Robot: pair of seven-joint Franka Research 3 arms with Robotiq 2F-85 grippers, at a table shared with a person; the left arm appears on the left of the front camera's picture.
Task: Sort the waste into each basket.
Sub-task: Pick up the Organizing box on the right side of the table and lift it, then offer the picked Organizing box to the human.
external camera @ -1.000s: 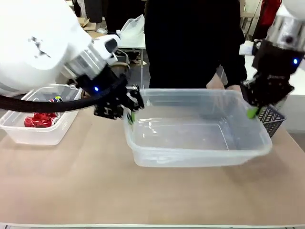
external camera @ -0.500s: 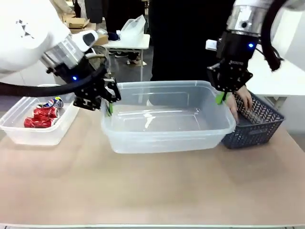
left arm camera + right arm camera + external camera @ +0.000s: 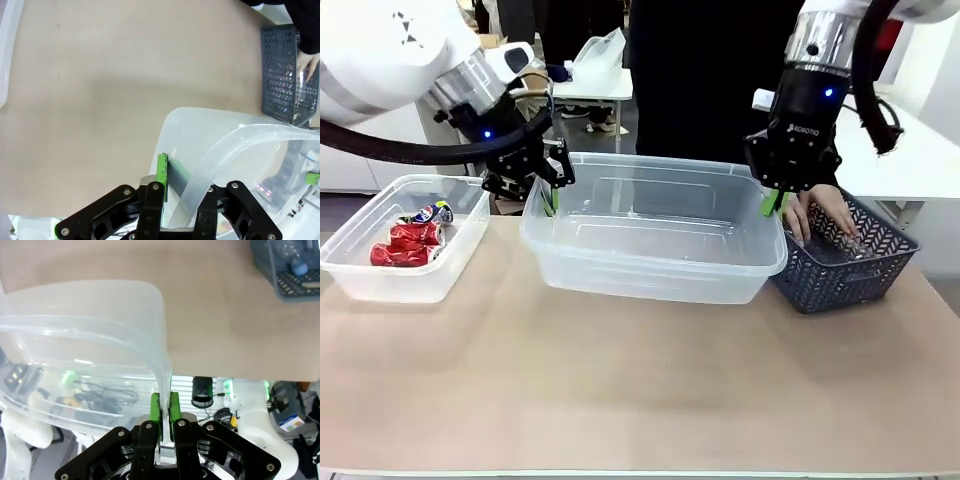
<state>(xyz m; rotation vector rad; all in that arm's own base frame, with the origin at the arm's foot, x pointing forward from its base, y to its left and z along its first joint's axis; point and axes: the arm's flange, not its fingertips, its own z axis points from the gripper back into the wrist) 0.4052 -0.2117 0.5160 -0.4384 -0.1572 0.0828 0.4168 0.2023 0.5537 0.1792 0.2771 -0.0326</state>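
Note:
A large clear tub (image 3: 650,265) hangs tilted just above the table, held between both arms. My left gripper (image 3: 548,195) is shut on its left rim, with the rim running between the green pads (image 3: 162,177). On the right rim my right gripper (image 3: 772,200) is shut, and its pads (image 3: 155,410) pinch the wall of the tub (image 3: 100,305). A small clear tub (image 3: 400,285) at the left holds crushed red cans (image 3: 405,245) and a blue-and-white can (image 3: 432,213). The dark blue basket (image 3: 840,280) stands at the right with a clear bottle (image 3: 290,252) inside.
A person's hand (image 3: 820,215) rests inside the dark blue basket, close to my right gripper. The person stands at the far side behind the large tub. The near half of the table (image 3: 620,390) is bare wood.
Both grippers have carried the large tub to the left. That uncovered the dark blue basket, where the person's hand now rests.

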